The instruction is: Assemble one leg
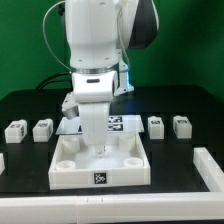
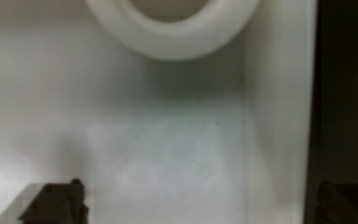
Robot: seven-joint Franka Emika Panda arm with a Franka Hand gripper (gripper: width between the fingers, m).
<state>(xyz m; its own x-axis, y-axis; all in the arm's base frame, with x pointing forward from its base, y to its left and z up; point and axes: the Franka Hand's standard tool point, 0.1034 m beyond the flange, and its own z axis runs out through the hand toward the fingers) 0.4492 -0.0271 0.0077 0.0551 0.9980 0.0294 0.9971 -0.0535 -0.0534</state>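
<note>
The large white square base [image 1: 70, 172] with round corner sockets lies at the front middle of the black table. My gripper [image 1: 100, 148] reaches straight down over the base's back wall. In the wrist view my gripper [image 2: 199, 200] is open; its two dark fingertips [image 2: 55, 202] stand wide apart with the base's back wall [image 2: 194, 130] between them, and one round socket [image 2: 167, 25] shows beyond. Several legs, small white blocks, stand on the table: two on the exterior view's left [image 1: 15, 129] [image 1: 42, 128] and two on its right [image 1: 155, 126] [image 1: 181, 125].
The marker board [image 1: 118, 123] lies behind the base, partly hidden by the arm. A white rail [image 1: 210, 170] stands at the exterior view's front right. A white piece shows at the left edge [image 1: 2, 160].
</note>
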